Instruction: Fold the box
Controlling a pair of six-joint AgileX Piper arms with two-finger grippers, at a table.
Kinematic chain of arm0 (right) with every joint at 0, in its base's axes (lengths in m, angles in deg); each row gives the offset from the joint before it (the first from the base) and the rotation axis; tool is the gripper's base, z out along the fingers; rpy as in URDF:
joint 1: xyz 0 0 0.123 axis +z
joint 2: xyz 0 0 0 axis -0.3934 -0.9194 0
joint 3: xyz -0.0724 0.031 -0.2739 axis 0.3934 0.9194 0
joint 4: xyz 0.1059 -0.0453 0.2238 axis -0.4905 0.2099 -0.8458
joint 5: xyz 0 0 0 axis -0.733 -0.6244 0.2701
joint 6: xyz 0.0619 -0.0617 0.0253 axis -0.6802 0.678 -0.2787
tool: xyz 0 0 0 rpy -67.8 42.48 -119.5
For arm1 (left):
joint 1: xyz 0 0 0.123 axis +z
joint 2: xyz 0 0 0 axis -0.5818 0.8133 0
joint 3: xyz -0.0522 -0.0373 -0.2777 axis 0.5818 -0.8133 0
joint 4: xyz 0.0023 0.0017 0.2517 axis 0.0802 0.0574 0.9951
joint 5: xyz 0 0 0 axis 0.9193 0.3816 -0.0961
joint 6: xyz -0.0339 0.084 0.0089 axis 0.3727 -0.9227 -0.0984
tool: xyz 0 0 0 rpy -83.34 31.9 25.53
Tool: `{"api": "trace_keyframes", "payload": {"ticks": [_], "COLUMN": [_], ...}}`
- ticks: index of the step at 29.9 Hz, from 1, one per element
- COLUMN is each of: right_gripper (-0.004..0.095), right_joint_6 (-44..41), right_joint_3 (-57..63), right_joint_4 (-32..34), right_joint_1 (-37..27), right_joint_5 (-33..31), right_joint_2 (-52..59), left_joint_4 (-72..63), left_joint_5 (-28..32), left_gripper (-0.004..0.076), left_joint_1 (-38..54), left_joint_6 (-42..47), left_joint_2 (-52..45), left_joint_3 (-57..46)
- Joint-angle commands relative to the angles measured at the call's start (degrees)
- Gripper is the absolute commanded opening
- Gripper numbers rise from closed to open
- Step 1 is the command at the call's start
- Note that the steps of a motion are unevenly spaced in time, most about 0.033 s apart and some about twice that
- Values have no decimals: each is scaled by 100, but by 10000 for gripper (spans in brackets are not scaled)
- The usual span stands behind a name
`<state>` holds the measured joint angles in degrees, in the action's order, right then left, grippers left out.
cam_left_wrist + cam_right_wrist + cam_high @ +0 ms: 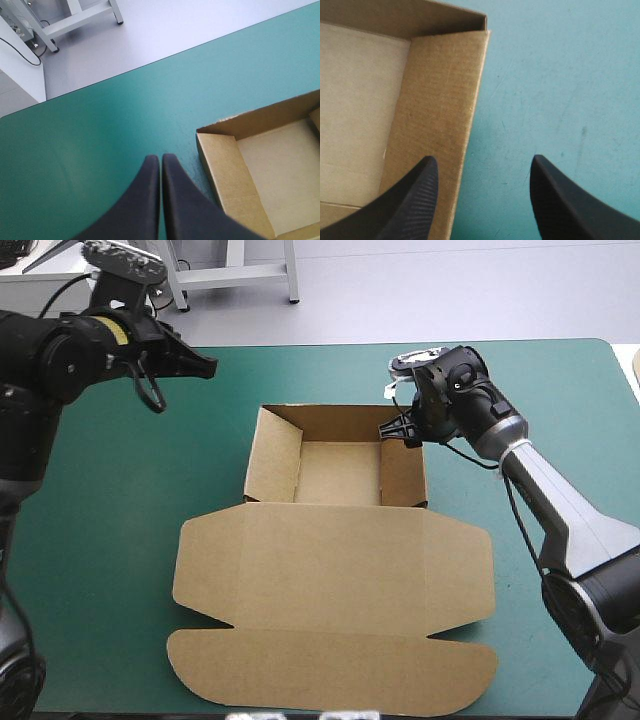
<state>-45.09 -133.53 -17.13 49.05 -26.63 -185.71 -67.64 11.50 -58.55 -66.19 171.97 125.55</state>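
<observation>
the box (335, 540) is set near the middle of the tabletop (110, 500), on the teal-green cover. it is seen as an open tray (340, 472) with the lid (330, 565) laid flat. the tray forms the far part, with its four walls raised. the lid is spread from the tray's near wall toward the near edge of the tabletop. a short flap is carried on each of its left and right sides, and a long flap with rounded corners is laid along its near side, just short of the tabletop's near edge.

the right tool (398, 433) is held at the tray's right wall, close to the far right corner. its fingers are about half open and nothing is gripped. in the right wrist view one finger (412, 200) is seen above the right wall and the other (565, 200) above the cover outside the box, so the wall's outer edge lies between them. whether the board is touched cannot be told.

the left tool (200, 365) is held raised over the cover, left of and beyond the tray's far left corner, apart from the box. its fingers are pressed together into one point, with nothing between them.
</observation>
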Motion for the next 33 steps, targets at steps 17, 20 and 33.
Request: {"api": "trace_keyframes", "payload": {"ticks": [17, 20, 33], "right_gripper": [227, 227, 85], "right_joint_6": [-8, -1, 211], "right_joint_3": [-18, -18, -18], "right_joint_4": [-942, -1040, -938], "right_joint_1": [-193, -193, -193], "right_joint_5": [-9, 2, 170], "right_joint_2": [-659, -727, -754], "left_joint_4": [-75, -75, -262], "left_joint_5": [644, 983, 1656], "left_gripper": [-8, -8, -8], "left_joint_1": [-13, -13, -13], "left_joint_6": [12, 12, 12], "left_joint_2": [-3358, -3844, -6051], "left_joint_3": [-4868, -5741, -8944]}}
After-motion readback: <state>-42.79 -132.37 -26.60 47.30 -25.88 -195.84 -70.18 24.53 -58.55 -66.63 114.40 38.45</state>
